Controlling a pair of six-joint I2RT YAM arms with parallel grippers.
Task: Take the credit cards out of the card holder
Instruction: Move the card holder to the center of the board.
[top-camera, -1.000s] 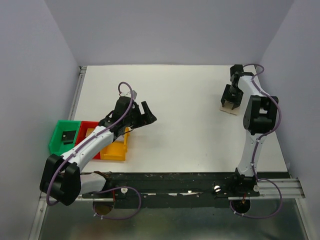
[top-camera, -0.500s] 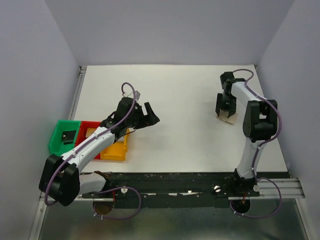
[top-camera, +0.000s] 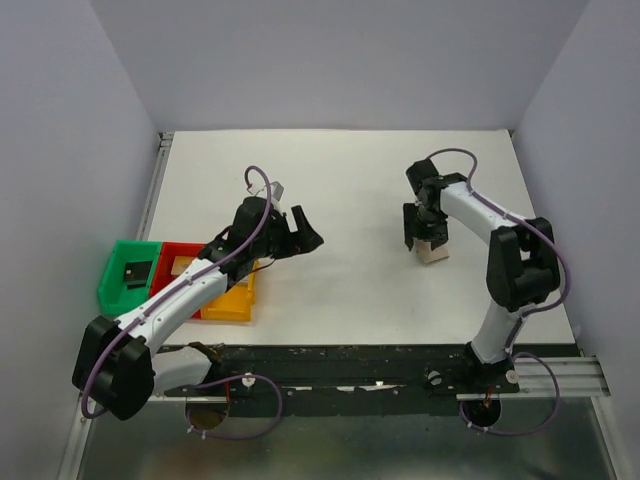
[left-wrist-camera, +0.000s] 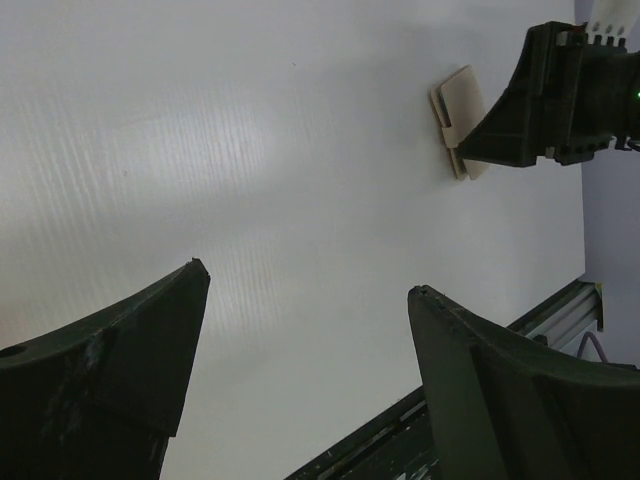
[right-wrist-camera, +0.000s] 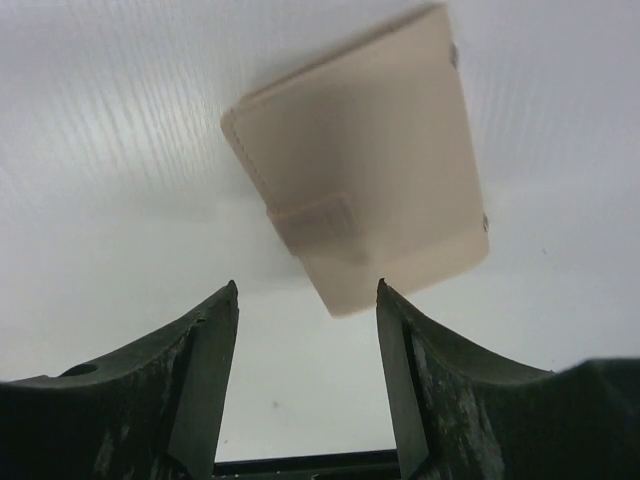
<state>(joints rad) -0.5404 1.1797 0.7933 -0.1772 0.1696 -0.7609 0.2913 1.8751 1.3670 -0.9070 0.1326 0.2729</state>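
Overhead, the right gripper (top-camera: 424, 238) hangs over the tan card holder (top-camera: 434, 256), which lies folded shut on the right half of the white table (top-camera: 350, 180). Its fingers are spread apart, with the holder's near corner between their tips. Left of centre, the left gripper (top-camera: 307, 230) hovers wide open and empty near the yellow bin (top-camera: 228, 301), red bin (top-camera: 177, 262) and green bin (top-camera: 118, 290).

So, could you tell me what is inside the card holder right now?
The card holder lies shut on the table, its strap across the front. Only its beige outside shows; anything inside is covered.
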